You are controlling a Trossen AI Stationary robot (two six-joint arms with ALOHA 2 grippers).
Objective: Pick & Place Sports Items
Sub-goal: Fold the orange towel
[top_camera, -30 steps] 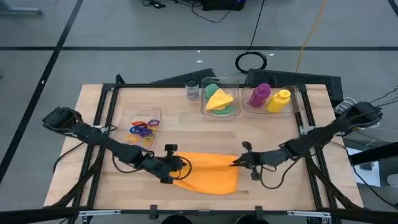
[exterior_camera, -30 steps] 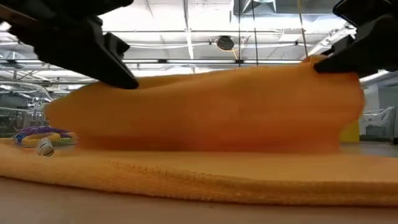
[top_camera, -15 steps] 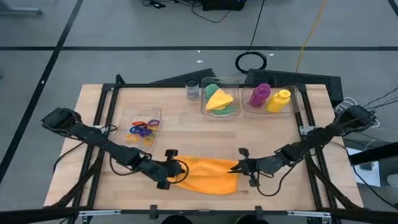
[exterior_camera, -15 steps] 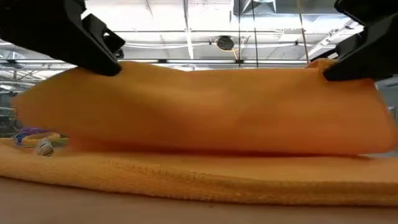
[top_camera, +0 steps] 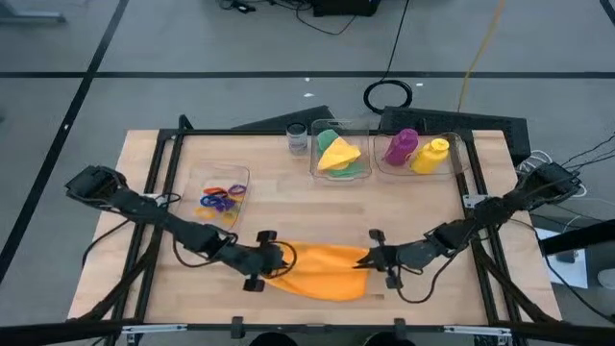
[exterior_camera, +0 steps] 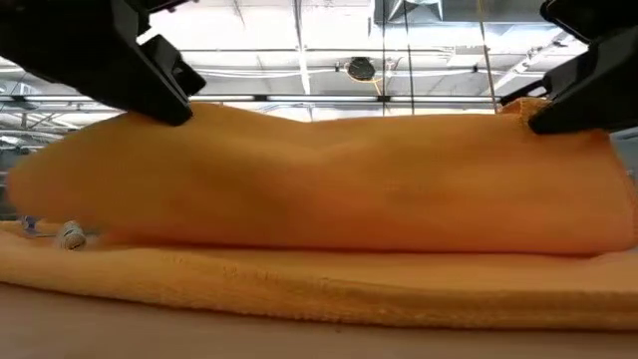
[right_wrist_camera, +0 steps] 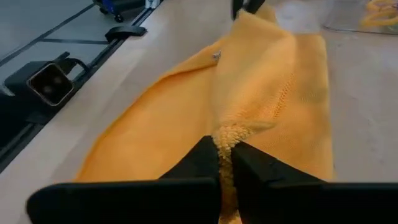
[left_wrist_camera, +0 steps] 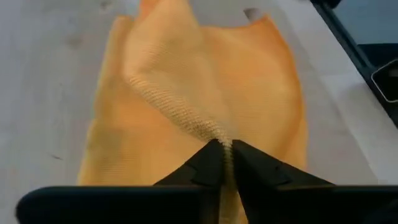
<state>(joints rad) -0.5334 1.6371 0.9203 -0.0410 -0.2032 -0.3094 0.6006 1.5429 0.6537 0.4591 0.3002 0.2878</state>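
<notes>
While the orange cloth (top_camera: 322, 271) lies folded on the table (top_camera: 288, 207) near its front edge, both grippers pinch it. Left gripper (left_wrist_camera: 224, 154) is pressed together on a ridge of fabric at the cloth's left end; right gripper (right_wrist_camera: 225, 151) is clamped on a bunched corner at its right end. Behind the cloth, toward the table's far edge: a clear box (top_camera: 340, 174) holding yellow and green cloths (top_camera: 338, 154), another with purple and yellow bottles (top_camera: 415, 151). Coloured rings (top_camera: 220, 199) sit left of the cloth.
</notes>
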